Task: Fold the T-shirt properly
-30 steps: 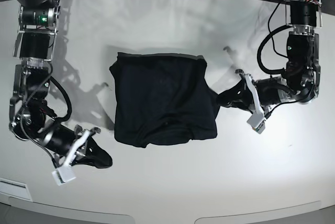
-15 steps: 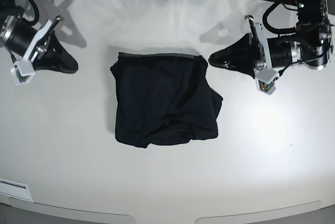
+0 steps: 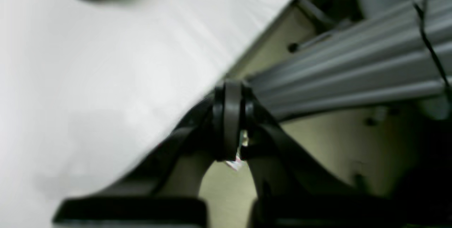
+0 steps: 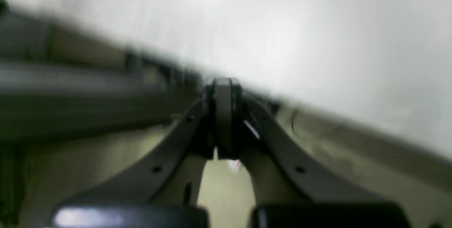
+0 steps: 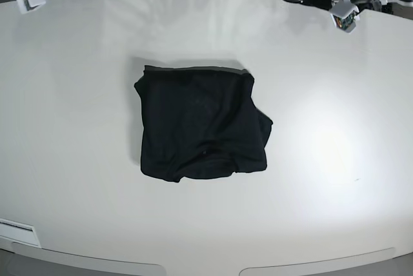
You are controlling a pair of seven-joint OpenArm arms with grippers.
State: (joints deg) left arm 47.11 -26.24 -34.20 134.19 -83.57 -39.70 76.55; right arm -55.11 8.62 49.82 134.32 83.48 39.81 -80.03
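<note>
While both arms sit up at the far corners of the table, the left gripper (image 3: 229, 129), a black two-fingered claw, has its fingertips pressed together with nothing between them; its wrist view is blurred and looks past the table edge at a grey ribbed metal rail (image 3: 353, 69). The right gripper (image 4: 223, 115) is likewise pressed together and empty, its own view smeared and showing only pale tabletop and dim framework.

From the base view, only the black grippers of the two arms peek in at the upper corners, well apart from the cloth. The plain black short-sleeved cloth T-shirt (image 5: 201, 124) lies near the middle of the white table (image 5: 335, 179), folded into a rough rectangle with a greyish hem band along its far edge. I'd judge the folding about done.

What might spoil it is small: the near edge bulges unevenly and a flap pokes out on the right side, so the soft layers could slump open if anything brushed them or the table got knocked.

No brand, label or readable writing shows anywhere on the shirt, the arms or the table.
</note>
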